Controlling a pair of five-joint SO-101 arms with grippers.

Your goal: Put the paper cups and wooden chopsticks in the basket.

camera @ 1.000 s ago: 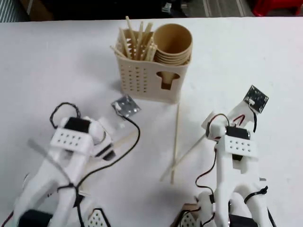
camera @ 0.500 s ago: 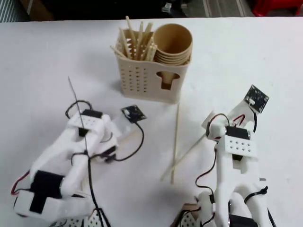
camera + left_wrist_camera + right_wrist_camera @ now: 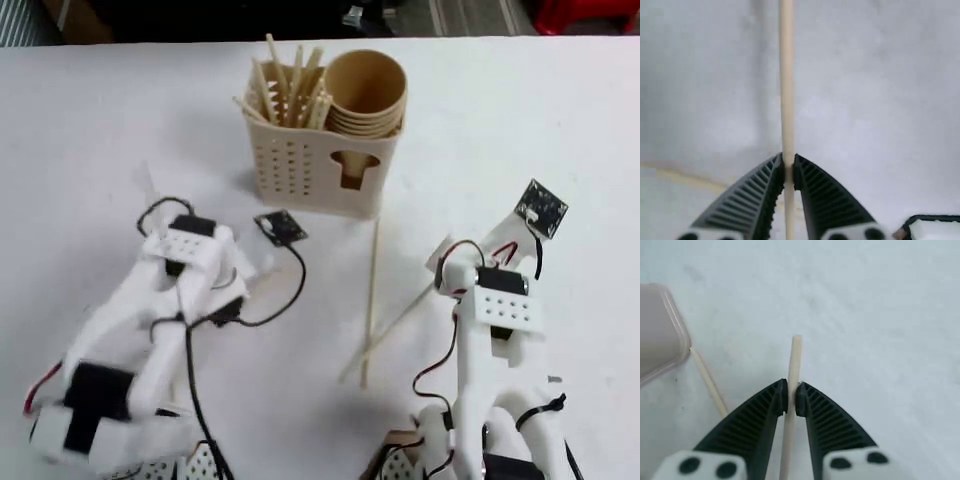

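The right hand (image 3: 791, 399) has its two dark ribbed fingers (image 3: 760, 415) closed on a wooden chopstick (image 3: 795, 360), pinching it at the very tips. Taking the way the fingers point as twelve o'clock, the stick's blunt end juts out at twelve above the white desk (image 3: 880, 310). A second chopstick (image 3: 706, 377) lies slanted on the desk at about ten o'clock from the fingertips, its near end hidden behind one finger. A rounded corner of the basket (image 3: 657, 335) sits farther out at ten o'clock, just beside that stick's far tip.
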